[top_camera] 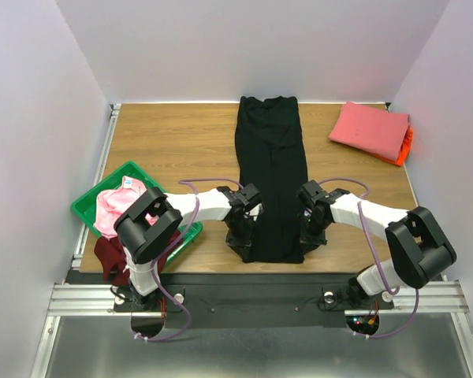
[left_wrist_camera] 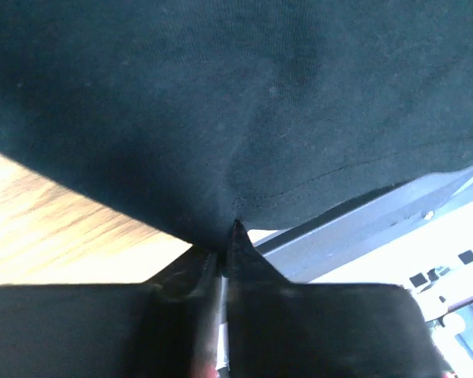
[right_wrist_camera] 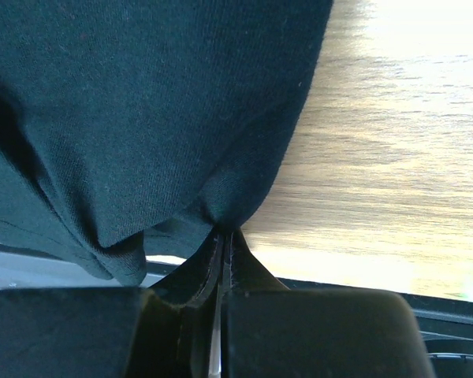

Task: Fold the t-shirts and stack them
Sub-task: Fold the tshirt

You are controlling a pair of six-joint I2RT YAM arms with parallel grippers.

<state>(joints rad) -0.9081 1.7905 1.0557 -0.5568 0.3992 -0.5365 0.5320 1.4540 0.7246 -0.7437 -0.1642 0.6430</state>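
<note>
Currently black t-shirt (top_camera: 270, 169), a long strip down frame centre, is clamped at both bottom hem corners by left gripper (left_wrist_camera: 235, 232) and right gripper (right_wrist_camera: 225, 234), presumably for an even upward fold.

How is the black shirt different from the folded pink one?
The black t-shirt lies stretched long down the middle; the coral-pink t-shirt is folded small. The left gripper and right gripper pinch the black t-shirt; no gripper holds the coral-pink t-shirt. Both are plain tees.
</note>
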